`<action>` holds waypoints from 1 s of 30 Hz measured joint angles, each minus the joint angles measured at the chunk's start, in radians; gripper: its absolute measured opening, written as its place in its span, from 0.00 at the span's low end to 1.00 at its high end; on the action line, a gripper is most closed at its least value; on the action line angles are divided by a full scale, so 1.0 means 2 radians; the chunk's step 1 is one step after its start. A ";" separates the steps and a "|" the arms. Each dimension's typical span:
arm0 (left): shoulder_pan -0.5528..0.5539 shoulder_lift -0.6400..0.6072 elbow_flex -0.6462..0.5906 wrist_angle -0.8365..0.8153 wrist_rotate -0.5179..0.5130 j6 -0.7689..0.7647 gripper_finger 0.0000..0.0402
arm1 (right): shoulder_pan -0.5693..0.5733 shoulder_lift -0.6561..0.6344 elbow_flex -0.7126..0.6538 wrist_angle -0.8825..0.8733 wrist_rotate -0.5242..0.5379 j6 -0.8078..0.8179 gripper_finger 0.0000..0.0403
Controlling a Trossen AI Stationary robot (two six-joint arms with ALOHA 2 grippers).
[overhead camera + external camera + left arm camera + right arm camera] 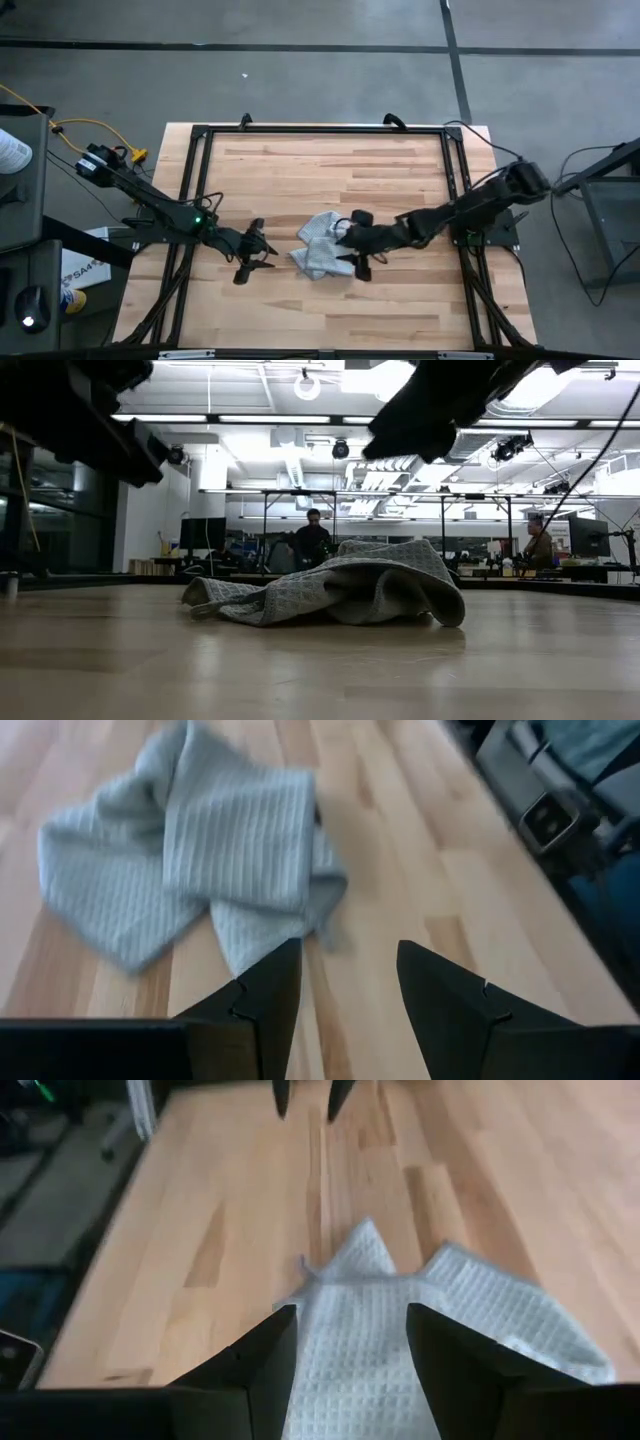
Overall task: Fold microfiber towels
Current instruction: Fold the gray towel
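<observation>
One light grey ribbed microfiber towel (318, 246) lies crumpled in a loose heap near the middle of the wooden tabletop (320, 170), its folds resting on the wood (330, 592). My left gripper (262, 250) hovers open just left of the towel, fingers pointing at it (345, 945); the towel (190, 860) lies a little ahead of them. My right gripper (346, 243) stands open above the towel's right part, its fingers well clear of the cloth. In the low view both arms hang clear above the cloth.
A black metal frame (190, 180) runs along the table's left, far and right sides. Bare wood lies all around the towel. My left gripper's fingertips (305, 1095) show far off in the right wrist view. People (312, 538) stand in the room beyond.
</observation>
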 joint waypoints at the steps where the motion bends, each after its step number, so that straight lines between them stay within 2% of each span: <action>1: 0.000 0.000 0.000 -0.006 0.000 -0.003 0.41 | 0.001 0.011 0.013 -0.012 0.000 0.002 0.45; 12: 0.000 0.000 0.000 -0.014 0.026 0.006 0.41 | 0.029 0.082 0.141 -0.189 0.040 0.034 0.44; 23: -0.024 0.000 0.000 -0.014 0.024 0.009 0.41 | 0.032 0.135 0.152 -0.189 0.016 0.064 0.32; 30: -0.031 0.000 0.000 -0.014 0.023 0.005 0.41 | 0.036 0.141 0.152 -0.171 0.020 0.069 0.30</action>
